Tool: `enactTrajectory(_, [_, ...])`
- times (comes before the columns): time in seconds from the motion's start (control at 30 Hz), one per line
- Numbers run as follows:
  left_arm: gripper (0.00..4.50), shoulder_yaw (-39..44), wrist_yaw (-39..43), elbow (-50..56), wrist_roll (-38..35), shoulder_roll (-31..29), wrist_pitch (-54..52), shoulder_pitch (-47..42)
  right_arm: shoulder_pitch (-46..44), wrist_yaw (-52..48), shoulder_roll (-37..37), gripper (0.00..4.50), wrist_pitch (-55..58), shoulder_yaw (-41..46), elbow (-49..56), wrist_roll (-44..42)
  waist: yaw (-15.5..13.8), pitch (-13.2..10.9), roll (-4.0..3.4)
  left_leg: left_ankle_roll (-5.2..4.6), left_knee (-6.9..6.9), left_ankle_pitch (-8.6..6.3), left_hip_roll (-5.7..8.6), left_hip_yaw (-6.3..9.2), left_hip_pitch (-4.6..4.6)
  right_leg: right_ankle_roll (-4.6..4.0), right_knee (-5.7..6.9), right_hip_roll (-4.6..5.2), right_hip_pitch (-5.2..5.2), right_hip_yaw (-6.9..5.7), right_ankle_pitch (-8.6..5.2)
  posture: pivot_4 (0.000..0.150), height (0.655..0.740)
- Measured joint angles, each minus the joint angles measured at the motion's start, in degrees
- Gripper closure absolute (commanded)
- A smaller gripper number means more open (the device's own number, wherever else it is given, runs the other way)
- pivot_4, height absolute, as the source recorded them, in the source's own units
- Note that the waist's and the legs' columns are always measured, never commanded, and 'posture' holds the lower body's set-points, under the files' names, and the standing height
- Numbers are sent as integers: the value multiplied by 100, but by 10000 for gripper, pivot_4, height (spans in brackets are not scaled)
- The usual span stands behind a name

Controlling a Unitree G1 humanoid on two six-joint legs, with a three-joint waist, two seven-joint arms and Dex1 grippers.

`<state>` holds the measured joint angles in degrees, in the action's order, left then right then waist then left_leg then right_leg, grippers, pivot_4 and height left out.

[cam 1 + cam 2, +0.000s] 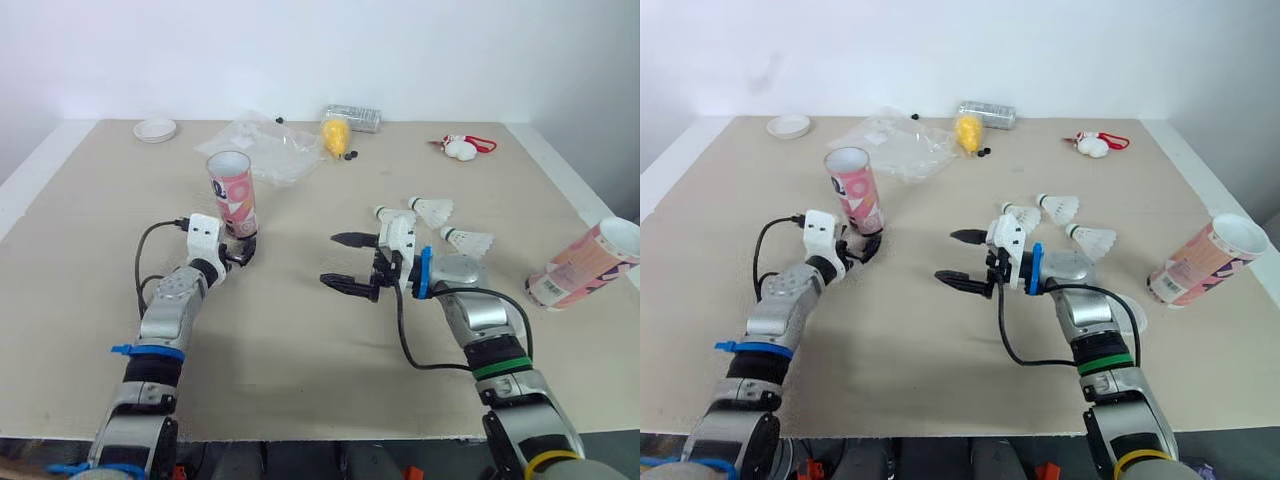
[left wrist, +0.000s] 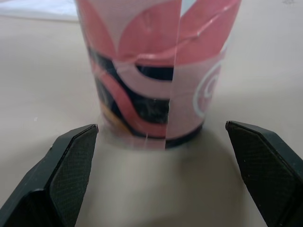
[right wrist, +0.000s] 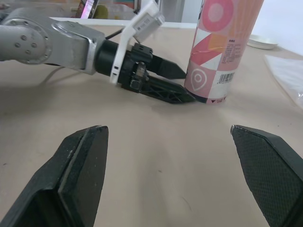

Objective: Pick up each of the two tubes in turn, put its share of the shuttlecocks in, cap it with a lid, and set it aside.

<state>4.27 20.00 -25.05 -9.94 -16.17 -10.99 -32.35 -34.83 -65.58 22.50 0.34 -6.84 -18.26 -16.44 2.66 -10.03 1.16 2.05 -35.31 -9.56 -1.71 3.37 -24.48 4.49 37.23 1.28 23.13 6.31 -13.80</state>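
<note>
A white lid [image 1: 155, 129] lies at the far left corner of the table [image 1: 300, 350]. One upright tube [image 1: 232, 193] stands left of centre with its mouth uncapped. The left gripper [image 1: 243, 252] sits at the foot of this tube with its fingers spread wide, one to each side. Contact with the tube cannot be confirmed. The right gripper [image 1: 330, 260] is at the table centre, fingers spread apart and empty, pointing toward the first tube. Three shuttlecocks [image 1: 432, 209] lie on the table just beyond its wrist. The second tube [image 1: 585, 265] stands upright near the right edge, uncapped.
</note>
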Motion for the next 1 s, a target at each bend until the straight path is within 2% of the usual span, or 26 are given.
enactTrajectory(0.47, [0, -16, 463, -2694, 381, -179, 1069, -1531, 9, 243, 18, 697, 104, 13, 118, 91, 1, 0, 0, 0, 0, 0, 2, 1, -2, 4, 0, 0, 1, 0, -1, 1500, 7400])
enactTrajectory(0.83, [0, 134, 802, -3687, 323, -183, 1496, -1992, 90, 336, 96, 697, 260, 45, 430, 88, 0, 0, 0, 0, 0, 0, 3, 2, -3, 6, 1, 0, 0, 0, -1, 1500, 7400])
enactTrajectory(0.93, [7876, 177, 813, -3755, 320, -169, 1579, -2009, 90, 336, 104, 0, 292, 45, 461, 88, 0, 0, 0, 0, 0, 1, 3, 2, -3, 6, 1, 0, 0, 0, -1, 1500, 7400])
enactTrajectory(0.97, [12006, 189, 812, -3761, 320, -161, 1604, -2009, 90, 336, 103, 0, 292, 45, 461, 88, 0, 0, 0, 0, 0, 1, 3, 2, -3, 6, 1, 0, 0, 0, -1, 1500, 7400])
enactTrajectory(1.0, [12006, 206, 806, -3766, 320, -158, 1627, -2009, 90, 335, 103, 0, 292, 45, 460, 89, 0, 0, 0, 0, 0, 0, 3, 2, -3, 7, 1, 0, 0, 0, -1, 1500, 7400])
